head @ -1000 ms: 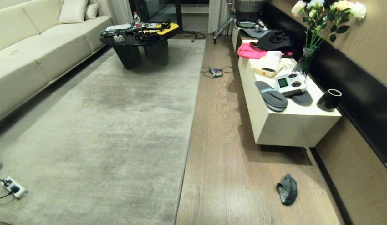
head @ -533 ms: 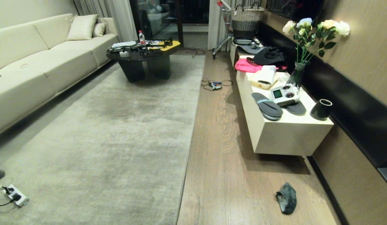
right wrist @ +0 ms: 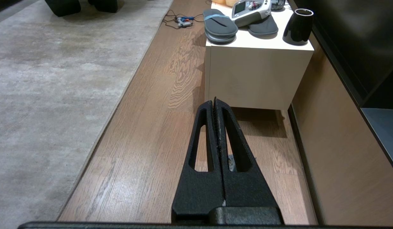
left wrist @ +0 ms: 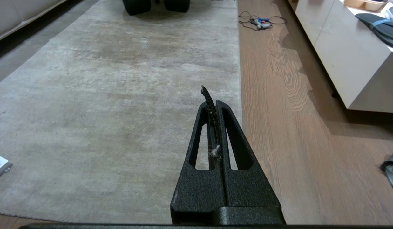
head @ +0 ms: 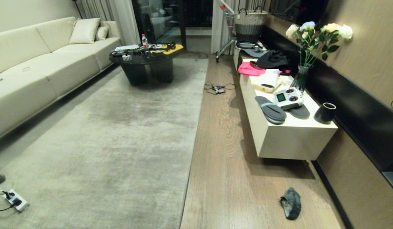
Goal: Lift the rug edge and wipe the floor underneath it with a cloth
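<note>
The pale grey rug lies flat, and its straight rug edge runs away from me beside the brown wood floor. On the floor near the wall, well right of that edge, lies the crumpled dark grey cloth. The left gripper hangs shut above the rug close to the rug edge, with only a frayed scrap of fibre between its tips; the cloth shows far off to one side. The right gripper is shut and empty above the floor, hiding most of the cloth. Neither arm shows in the head view.
A low cream cabinet stands along the right wall, bearing slippers, a controller, a black cup and a vase of flowers. Cables lie on the floor farther off. A black coffee table, a sofa and a power strip border the rug.
The head camera has tilted up, so the whole scene sits lower and more of the far room shows. Rug, cloth and furniture have not moved.
</note>
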